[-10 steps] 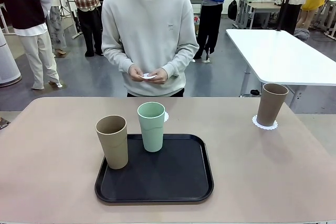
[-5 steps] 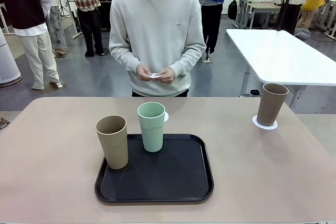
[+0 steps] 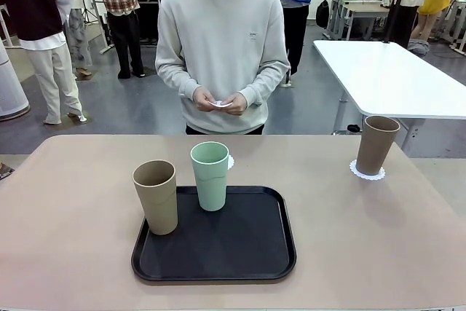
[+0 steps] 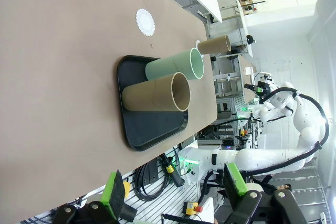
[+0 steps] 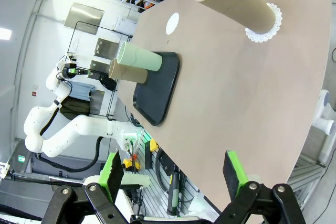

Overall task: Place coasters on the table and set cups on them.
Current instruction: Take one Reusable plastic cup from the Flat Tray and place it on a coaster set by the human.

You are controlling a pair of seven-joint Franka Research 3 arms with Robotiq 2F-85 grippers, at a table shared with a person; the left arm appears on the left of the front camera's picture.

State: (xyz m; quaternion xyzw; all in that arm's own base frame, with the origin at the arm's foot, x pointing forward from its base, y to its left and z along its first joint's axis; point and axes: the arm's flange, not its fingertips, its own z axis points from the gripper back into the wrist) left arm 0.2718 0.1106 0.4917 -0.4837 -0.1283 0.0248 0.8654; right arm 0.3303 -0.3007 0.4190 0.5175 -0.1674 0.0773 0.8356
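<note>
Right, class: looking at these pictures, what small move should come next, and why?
Probably the open left gripper should reach for the mint green cup: it stands on the black tray, while a bare doily lies on the table just behind it.

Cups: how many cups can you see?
3. One tan cup and the mint green cup stand on the black tray; the other tan cup stands on a coaster at the table's right side.
</note>
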